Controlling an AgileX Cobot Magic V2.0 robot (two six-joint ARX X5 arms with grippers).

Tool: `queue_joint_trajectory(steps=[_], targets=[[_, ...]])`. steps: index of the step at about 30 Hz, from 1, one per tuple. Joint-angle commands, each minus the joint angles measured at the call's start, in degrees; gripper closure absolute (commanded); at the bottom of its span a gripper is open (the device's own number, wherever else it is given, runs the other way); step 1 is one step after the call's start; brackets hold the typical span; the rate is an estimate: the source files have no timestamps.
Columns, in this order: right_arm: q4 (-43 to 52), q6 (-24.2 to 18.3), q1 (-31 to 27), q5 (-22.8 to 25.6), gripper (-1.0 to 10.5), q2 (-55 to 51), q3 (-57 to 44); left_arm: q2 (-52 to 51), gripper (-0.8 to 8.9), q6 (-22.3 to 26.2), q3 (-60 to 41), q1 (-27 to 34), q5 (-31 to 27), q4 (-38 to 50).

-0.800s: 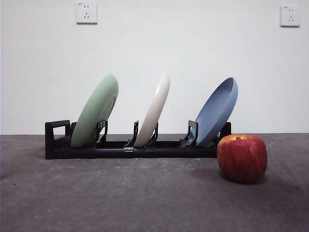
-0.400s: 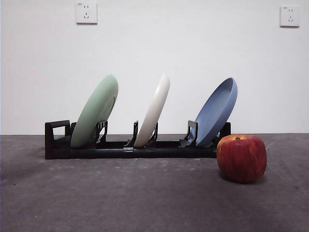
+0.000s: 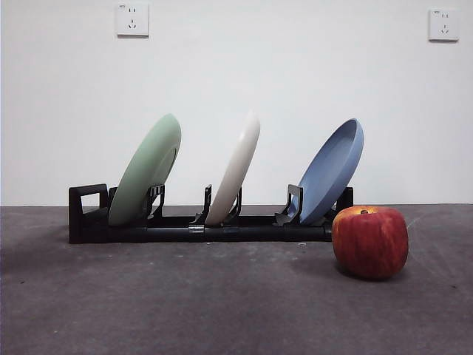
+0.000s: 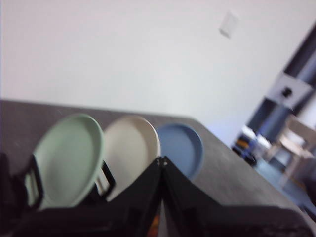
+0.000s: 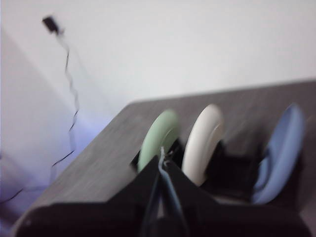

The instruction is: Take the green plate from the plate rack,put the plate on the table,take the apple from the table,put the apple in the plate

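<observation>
The green plate (image 3: 144, 174) stands tilted in the left slot of the black plate rack (image 3: 222, 233) on the table (image 3: 185, 303). The red apple (image 3: 369, 242) lies on the table in front of the rack's right end. Neither gripper shows in the front view. My left gripper (image 4: 161, 159) is shut and empty, held back from the rack and above it, with the green plate (image 4: 66, 160) ahead of it. My right gripper (image 5: 162, 157) is shut and empty, also well back from the green plate (image 5: 158, 134). The right wrist view is blurred.
A cream-white plate (image 3: 236, 168) stands in the rack's middle slot and a blue plate (image 3: 334, 171) in its right slot, just behind the apple. A white wall with two sockets rises behind the table. Shelving and furniture (image 4: 291, 128) stand beyond the table's far end.
</observation>
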Motion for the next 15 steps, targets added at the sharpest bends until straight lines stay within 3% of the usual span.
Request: queue_joint_trajectory(steps=[1, 4, 8, 12, 15], targets=[[-5.9, -3.3, 2.3, -0.9, 9.6, 5.2, 6.4, 6.4, 8.19, 5.4, 6.8, -0.4, 2.3, -5.6], [-13.7, -6.8, 6.4, 2.1, 9.6, 11.0, 13.0, 13.2, 8.19, 10.9, 14.3, -1.6, 2.0, -13.3], [-23.0, -10.9, 12.7, 12.4, 9.6, 18.3, 20.7, 21.8, 8.19, 16.4, 22.6, -4.4, 0.5, -21.0], [-29.0, -12.4, 18.4, 24.5, 9.5, 24.9, 26.8, 28.6, 8.19, 18.9, 28.3, -8.5, -6.9, -25.8], [-30.8, -13.1, 19.7, 27.5, 9.4, 28.3, 29.7, 31.8, 8.17, 18.9, 29.9, -11.1, -12.1, -26.2]])
